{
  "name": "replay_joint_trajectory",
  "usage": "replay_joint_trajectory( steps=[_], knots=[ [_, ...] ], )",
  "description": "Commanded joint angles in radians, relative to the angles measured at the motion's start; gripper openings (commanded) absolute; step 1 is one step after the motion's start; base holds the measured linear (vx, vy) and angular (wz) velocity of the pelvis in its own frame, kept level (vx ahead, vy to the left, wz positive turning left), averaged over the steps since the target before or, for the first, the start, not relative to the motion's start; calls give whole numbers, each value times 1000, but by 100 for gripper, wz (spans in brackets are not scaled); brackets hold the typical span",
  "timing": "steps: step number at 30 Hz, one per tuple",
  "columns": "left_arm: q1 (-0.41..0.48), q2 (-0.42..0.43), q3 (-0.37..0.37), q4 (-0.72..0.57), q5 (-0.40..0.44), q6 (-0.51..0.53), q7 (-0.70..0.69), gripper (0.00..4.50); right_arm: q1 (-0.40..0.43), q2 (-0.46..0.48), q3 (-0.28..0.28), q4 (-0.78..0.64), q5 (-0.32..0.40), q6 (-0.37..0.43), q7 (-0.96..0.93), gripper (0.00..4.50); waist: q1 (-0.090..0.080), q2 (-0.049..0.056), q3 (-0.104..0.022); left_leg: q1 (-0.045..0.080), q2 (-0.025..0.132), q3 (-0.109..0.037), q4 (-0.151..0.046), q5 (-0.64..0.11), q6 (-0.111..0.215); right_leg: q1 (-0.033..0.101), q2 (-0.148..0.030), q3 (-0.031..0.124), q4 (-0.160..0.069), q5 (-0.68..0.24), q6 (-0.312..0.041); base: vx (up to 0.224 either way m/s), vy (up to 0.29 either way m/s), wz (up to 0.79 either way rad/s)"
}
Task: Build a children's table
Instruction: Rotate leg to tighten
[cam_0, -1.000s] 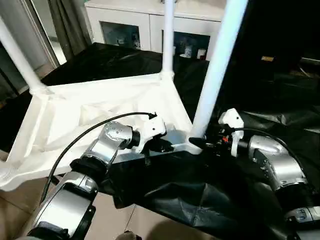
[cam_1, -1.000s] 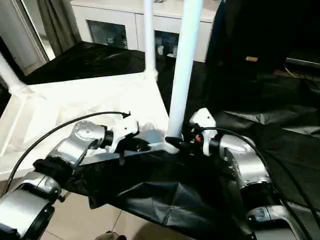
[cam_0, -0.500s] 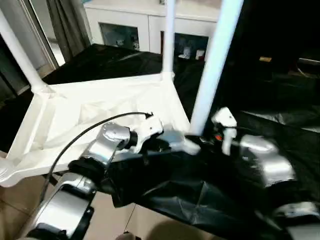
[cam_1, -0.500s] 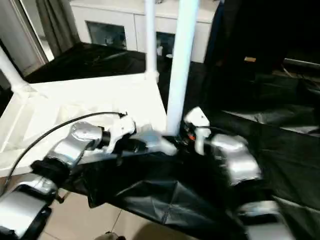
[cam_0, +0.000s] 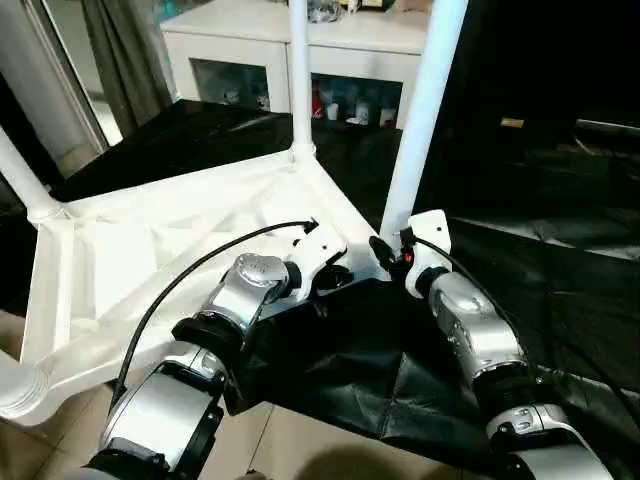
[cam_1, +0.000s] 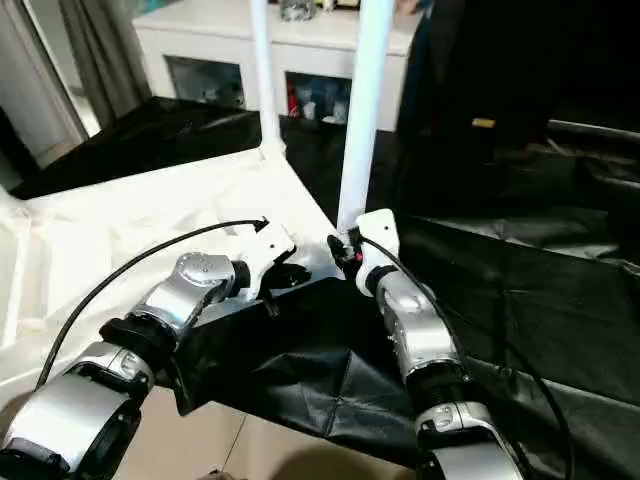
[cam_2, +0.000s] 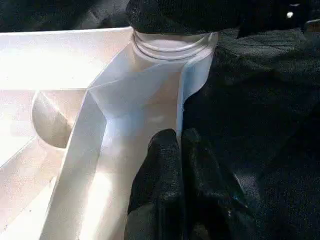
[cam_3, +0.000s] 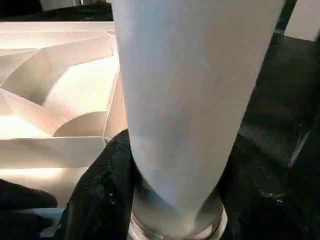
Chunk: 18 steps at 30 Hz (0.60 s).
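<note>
Three white legs stand up from the children's table (cam_0: 190, 215), which lies upside down on a surface draped in crumpled black sheeting (cam_0: 520, 270), its near left corner overhanging pale floor tiles (cam_0: 300, 440). Behind it a white cabinet (cam_0: 250, 60) with glass doors holds small items too blurred to name, and a dark curtain (cam_0: 125, 45) hangs at the left beside a light doorway. All three legs are cut off by the upper or left edge of the head views, so their ends cannot be seen; the far-left leg (cam_0: 22, 180) shows as a short slanted stretch, and the rounded socket (cam_0: 20, 385) at the near left corner is partly cut by the frame edge. The right side of the room is too dark to make out. The table is all white, its underside crossed by raised diagonal and curved ribs, with a ringed collar where each leg enters a corner. The left gripper (cam_2: 180, 150) has its two black fingers closed on either side of the rim of the tabletop just short of the near right corner socket (cam_2: 172, 47). The right gripper (cam_3: 177, 200) grips the base of the thick near leg (cam_3: 190, 100), one black finger (cam_3: 100, 195) wrapping one side just above the collar; the opposite finger is mostly hidden behind the leg.
</note>
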Motion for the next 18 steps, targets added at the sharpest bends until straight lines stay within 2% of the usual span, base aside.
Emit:
replay_joint_trajectory(
  steps=[1, 3, 4, 6, 7, 8, 10, 11, 12, 13, 14, 15, 16, 18],
  knots=[
    [-28, -31, -1, -15, -9, -17, 27, 0, 33, 60, 110, -4, 23, 22, 173, 264, -5, -10, -54, 22, 29, -34, -84, -461, -9, 17, -55, 27, -95, -483, -115, 0, 0, 0],
    [-7, 3, -13, -41, -11, -31, -60, 0, 33, 0, 109, -22, 24, 6, 237, 285, -2, -7, -56, 17, 32, -32, -85, -429, 0, 20, -57, 31, -85, -410, -143, 0, 0, 0],
    [-3, 11, -16, -46, -11, -34, -79, 0, 34, -14, 111, -27, 27, 3, 259, 301, 0, -10, -61, 15, 33, -28, -81, -403, 7, 24, -56, 34, -78, -347, -163, 0, 0, 0],
    [6, 30, -22, -54, -10, -41, -120, 0, 36, -46, 112, -35, 32, -8, 310, 310, 3, -9, -62, 10, 32, -25, -78, -369, 19, 27, -57, 34, -71, -289, -186, 0, 0, 0],
    [18, 52, -28, -69, -17, -47, -181, 0, 41, -86, 109, -54, 53, -10, 386, 310, 6, -9, -64, 8, 31, -19, -72, -328, 39, 31, -56, 34, -65, -233, -211, 51, -19, 2],
    [30, 74, -35, -83, -25, -58, -241, 0, 48, -126, 106, -78, 76, 1, 465, 310, 9, -10, -66, 8, 32, -19, -69, -310, 47, 35, -56, 34, -61, -217, -218, 51, -19, 2],
    [48, 106, -44, -110, -39, -66, -328, 0, 63, -191, 107, -128, 115, 29, 595, 310, 16, -7, -73, 1, 35, -15, -57, -217, 90, 41, -55, 33, -42, -77, -257, 69, -30, 1],
    [51, 111, -45, -116, -43, -64, -344, 0, 67, -203, 106, -138, 122, 33, 622, 310, 18, -7, -76, -3, 36, -16, -54, -189, 98, 45, -55, 31, -36, -36, -266, 71, -32, -1],
    [56, 123, -47, -129, -50, -60, -382, 0, 72, -229, 107, -156, 132, 44, 670, 310, 23, -6, -80, 0, 37, -13, -48, -152, 113, 40, -51, 30, -28, 34, -286, 63, -34, -2],
    [59, 138, -54, -140, -52, -56, -416, 0, 74, -254, 110, -169, 139, 50, 709, 310, 26, -10, -82, -2, 35, -12, -43, -125, 124, 43, -49, 29, -21, 82, -300, 0, 0, 0],
    [59, 138, -54, -140, -52, -56, -416, 0, 74, -254, 110, -169, 139, 50, 709, 310, 26, -10, -82, -2, 35, -12, -43, -125, 124, 43, -49, 29, -21, 82, -300, 52, -41, -1],
    [60, 145, -57, -145, -51, -54, -431, 0, 75, -265, 111, -174, 140, 51, 727, 310, 32, -11, -86, -6, 34, -11, -36, -99, 132, 41, -50, 30, -14, 127, -309, 0, 0, 0],
    [62, 158, -64, -151, -47, -48, -454, 0, 71, -279, 110, -174, 143, 53, 751, 310, 34, -11, -85, -8, 34, -10, -32, -95, 137, 35, -48, 29, -11, 129, -308, 0, 0, 0],
    [64, 170, -68, -157, -46, -42, -478, 0, 66, -290, 108, -171, 148, 54, 771, 310, 35, -9, -80, -7, 35, -10, -36, -121, 133, 33, -48, 27, -17, 79, -305, 0, 0, 0]
  ],
)
